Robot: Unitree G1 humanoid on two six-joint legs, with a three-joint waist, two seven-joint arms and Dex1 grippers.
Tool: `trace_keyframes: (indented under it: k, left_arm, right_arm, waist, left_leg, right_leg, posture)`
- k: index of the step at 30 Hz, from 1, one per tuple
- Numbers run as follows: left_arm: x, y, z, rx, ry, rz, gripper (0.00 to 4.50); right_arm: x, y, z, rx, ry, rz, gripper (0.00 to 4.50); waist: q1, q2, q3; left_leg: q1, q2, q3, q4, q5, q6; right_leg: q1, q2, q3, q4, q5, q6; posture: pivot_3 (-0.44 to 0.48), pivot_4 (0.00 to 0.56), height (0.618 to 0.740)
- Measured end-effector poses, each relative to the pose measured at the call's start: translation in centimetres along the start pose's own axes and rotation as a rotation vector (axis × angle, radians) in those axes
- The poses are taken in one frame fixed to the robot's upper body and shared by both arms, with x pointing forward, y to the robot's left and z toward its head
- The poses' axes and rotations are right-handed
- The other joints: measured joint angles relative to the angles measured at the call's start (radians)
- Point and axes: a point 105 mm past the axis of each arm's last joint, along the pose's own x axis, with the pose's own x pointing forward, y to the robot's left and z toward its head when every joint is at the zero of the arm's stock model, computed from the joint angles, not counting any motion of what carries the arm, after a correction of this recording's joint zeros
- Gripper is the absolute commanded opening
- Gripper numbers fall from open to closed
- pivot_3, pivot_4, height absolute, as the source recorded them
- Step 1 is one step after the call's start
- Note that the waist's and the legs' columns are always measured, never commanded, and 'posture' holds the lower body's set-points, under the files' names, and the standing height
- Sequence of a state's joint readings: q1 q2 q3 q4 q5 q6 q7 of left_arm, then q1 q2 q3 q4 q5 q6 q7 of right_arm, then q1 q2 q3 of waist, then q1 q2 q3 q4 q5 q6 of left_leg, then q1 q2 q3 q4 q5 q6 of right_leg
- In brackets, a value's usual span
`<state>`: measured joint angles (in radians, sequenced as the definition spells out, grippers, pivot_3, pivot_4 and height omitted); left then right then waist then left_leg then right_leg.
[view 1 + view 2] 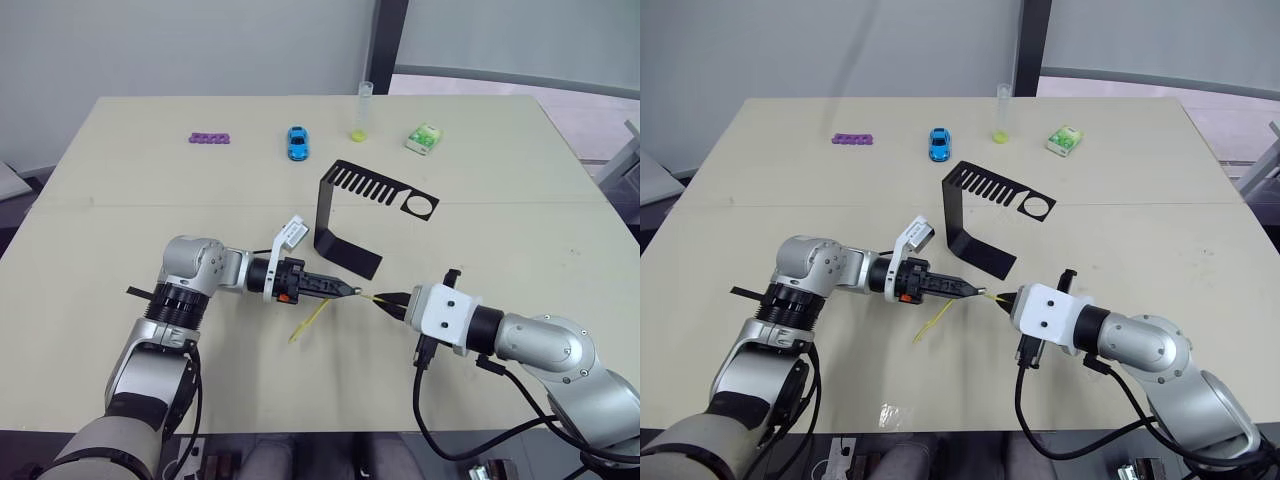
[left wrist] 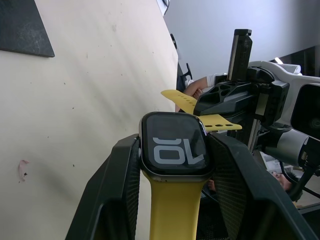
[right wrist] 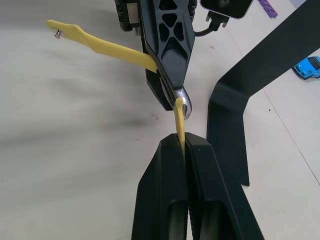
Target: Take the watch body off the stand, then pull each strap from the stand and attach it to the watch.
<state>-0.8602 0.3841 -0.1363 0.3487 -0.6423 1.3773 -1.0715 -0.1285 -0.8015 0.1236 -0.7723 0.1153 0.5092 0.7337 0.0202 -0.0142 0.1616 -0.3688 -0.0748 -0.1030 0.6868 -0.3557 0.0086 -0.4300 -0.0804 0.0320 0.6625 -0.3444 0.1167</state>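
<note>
My left gripper (image 1: 340,290) is shut on the watch body (image 2: 173,150), whose dark screen shows light digits. One yellow strap (image 1: 310,320) is fixed to the watch and hangs down toward the table. My right gripper (image 3: 184,140) is shut on the second yellow strap (image 3: 179,120). That strap's free end meets the edge of the watch body (image 3: 184,102). The two grippers face each other tip to tip just in front of the stand's foot. The black stand (image 1: 345,215) stands upright behind them, its slotted arm bare.
Along the table's far side lie a purple piece (image 1: 210,138), a blue toy car (image 1: 297,143), a clear tube with a yellow base (image 1: 361,112) and a green-white packet (image 1: 424,138). The beige tabletop (image 1: 120,230) stretches wide to the left.
</note>
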Motion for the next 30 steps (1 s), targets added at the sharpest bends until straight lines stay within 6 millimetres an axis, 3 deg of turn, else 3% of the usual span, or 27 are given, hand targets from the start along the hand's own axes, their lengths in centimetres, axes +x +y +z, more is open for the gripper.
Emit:
trace_keyframes:
  k: [30]
  left_arm:
    - [0.32, -0.03, 0.04, 0.003, -0.002, -0.005, 1.58]
  right_arm:
    - [-0.33, -0.4, -0.1, 0.007, 0.014, -0.011, 0.0]
  waist:
    - [0.0, 0.0, 0.0]
  left_leg:
    - [0.0, 0.0, 0.0, 0.0, 0.0, 0.0]
  right_leg:
    - [0.0, 0.0, 0.0, 0.0, 0.0, 0.0]
  posture:
    - [0.0, 0.15, 0.74]
